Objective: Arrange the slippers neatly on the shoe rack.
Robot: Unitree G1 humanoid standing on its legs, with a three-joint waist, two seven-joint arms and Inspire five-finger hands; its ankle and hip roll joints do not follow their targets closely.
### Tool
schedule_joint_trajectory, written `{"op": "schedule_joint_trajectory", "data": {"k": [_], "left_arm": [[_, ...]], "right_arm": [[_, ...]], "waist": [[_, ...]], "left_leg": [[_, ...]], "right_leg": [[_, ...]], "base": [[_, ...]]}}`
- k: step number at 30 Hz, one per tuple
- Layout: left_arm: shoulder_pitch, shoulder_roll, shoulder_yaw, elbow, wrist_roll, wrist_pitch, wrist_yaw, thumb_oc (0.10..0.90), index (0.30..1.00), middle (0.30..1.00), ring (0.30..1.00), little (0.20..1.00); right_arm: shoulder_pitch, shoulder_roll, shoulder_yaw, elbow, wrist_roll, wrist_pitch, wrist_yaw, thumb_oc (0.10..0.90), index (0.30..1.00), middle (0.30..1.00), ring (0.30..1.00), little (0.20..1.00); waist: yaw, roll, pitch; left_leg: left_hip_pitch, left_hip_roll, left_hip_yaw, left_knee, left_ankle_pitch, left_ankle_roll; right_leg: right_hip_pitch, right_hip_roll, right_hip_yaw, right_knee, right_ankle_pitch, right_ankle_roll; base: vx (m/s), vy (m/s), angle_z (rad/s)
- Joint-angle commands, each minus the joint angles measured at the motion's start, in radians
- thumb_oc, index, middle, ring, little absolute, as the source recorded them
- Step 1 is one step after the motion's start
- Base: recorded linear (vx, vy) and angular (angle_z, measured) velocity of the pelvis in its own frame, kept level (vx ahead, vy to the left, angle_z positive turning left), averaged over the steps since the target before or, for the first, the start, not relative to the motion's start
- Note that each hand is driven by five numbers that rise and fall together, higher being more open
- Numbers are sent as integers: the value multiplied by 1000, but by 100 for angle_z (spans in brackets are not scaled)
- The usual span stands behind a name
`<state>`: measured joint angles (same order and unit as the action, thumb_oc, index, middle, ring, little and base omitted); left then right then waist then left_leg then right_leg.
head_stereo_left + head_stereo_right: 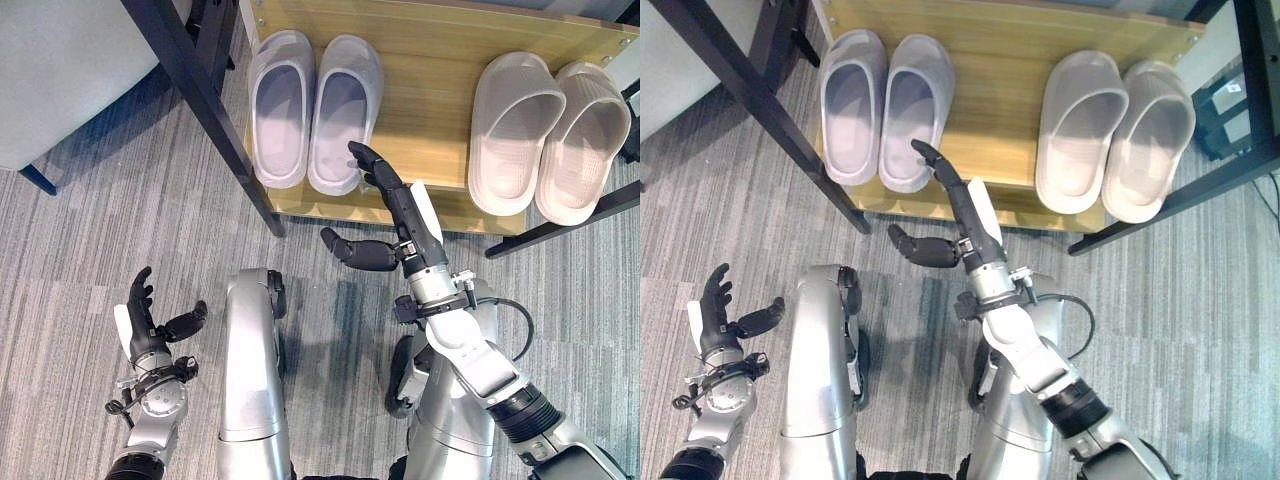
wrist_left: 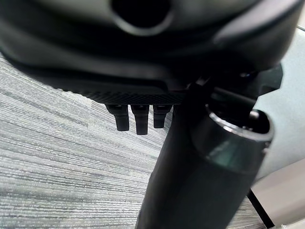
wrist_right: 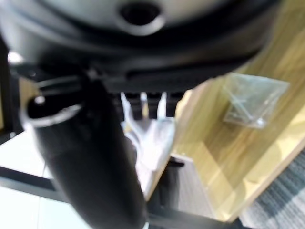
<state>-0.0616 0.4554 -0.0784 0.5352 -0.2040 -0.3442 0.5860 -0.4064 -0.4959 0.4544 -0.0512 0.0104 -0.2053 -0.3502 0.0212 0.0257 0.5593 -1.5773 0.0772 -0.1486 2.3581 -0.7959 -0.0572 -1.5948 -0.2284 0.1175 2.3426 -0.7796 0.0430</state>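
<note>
In the left eye view, a wooden shoe rack (image 1: 430, 120) with a dark metal frame stands on grey carpet (image 1: 100, 220). Two pairs of slippers sit side by side on its shelf. The pale lilac pair (image 1: 315, 105) is on the left part of the shelf, the two slippers touching each other, heels toward the shelf's front edge. The beige pair (image 1: 550, 130) is on the right part, also touching, well apart from the lilac pair. The right hand (image 1: 390, 200) reaches up to the front edge of the shelf, its fingers (image 1: 362, 155) straight and spread from the thumb, holding nothing; the fingertips lie just at the heel of the right lilac slipper, though whether they touch it cannot be told. The left hand (image 1: 145, 320) hangs low over the carpet, well away from the rack, fingers relaxed and open, empty.

The right eye view gives the same scene: both pairs on the shelf, the right hand's fingers extended at the lilac pair's heel, the left hand open near the floor.

In the left wrist view, straight fingers (image 2: 138, 119) point out over the carpet, holding nothing.

In the right wrist view, straight fingers (image 3: 143, 102) point toward a pale slipper (image 3: 155, 138) on the wooden shelf (image 3: 228, 157).
</note>
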Motion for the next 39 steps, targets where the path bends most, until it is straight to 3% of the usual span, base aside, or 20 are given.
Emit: {"op": "schedule_joint_trajectory", "data": {"k": [1, 6, 18, 23, 31, 34, 35, 39], "left_arm": [[-20, 20, -6, -20, 9, -53, 73, 800, 900, 900, 900, 900], [-20, 14, -4, -13, 7, -53, 74, 800, 900, 900, 900, 900], [-3, -4, 2, -1, 45, -52, 125, 800, 900, 900, 900, 900], [8, -10, 22, -12, 53, -59, 142, 800, 900, 900, 900, 900], [73, 17, 126, -220, 126, -97, 229, 800, 900, 900, 900, 900], [88, 25, 146, -277, 147, -102, 247, 800, 900, 900, 900, 900], [87, 29, 172, -327, 141, -116, 251, 800, 900, 900, 900, 900], [74, 22, 214, -412, 106, -150, 203, 800, 900, 900, 900, 900]], "right_arm": [[-80, 21, -18, -121, 8, -88, -9, 800, 900, 900, 900, 900], [-51, 11, -47, -143, 7, -90, -13, 800, 900, 900, 900, 900], [44, 3, -149, -201, -132, -105, -132, 800, 900, 900, 900, 900], [81, -15, -195, -305, -196, -124, -158, 800, 900, 900, 900, 900], [312, -99, -355, -551, -222, -204, -140, 800, 900, 900, 900, 900], [373, -108, -387, -575, -142, -233, -106, 800, 900, 900, 900, 900], [418, -111, -402, -588, 2, -278, -60, 800, 900, 900, 900, 900], [489, -97, -504, -609, 117, -317, -1, 800, 900, 900, 900, 900]], "waist": [[64, 11, -39], [61, 12, -39], [50, 10, -39], [45, 6, -39], [25, -3, -39], [21, -3, -39], [15, -4, -39], [6, -8, -39]], "left_leg": [[7, -54, -1, 4, 29, 63], [7, -55, -2, 6, 30, 62], [7, -55, -3, 5, 32, 64], [7, -56, 2, 4, 32, 63], [7, -64, 3, 5, 40, 57], [7, -66, 5, 1, 45, 55], [7, -67, 9, -10, 54, 52], [7, -73, 23, -80, 77, 46]], "right_leg": [[25, 32, 36, -10, 29, -80], [25, 31, 39, -7, 26, -80], [25, 30, 37, -4, 23, -80], [25, 34, 41, -3, 24, -79], [25, 34, 43, -5, 27, -77], [25, 34, 42, -11, 32, -77], [25, 35, 41, -24, 39, -77], [25, 39, 31, -88, 61, -82]], "base": [[0, 0, 0], [0, 0, 0], [0, 0, 0], [0, 0, 0], [0, 0, 0], [-26, -20, 1], [-41, -28, -1], [-65, -28, 0]]}}
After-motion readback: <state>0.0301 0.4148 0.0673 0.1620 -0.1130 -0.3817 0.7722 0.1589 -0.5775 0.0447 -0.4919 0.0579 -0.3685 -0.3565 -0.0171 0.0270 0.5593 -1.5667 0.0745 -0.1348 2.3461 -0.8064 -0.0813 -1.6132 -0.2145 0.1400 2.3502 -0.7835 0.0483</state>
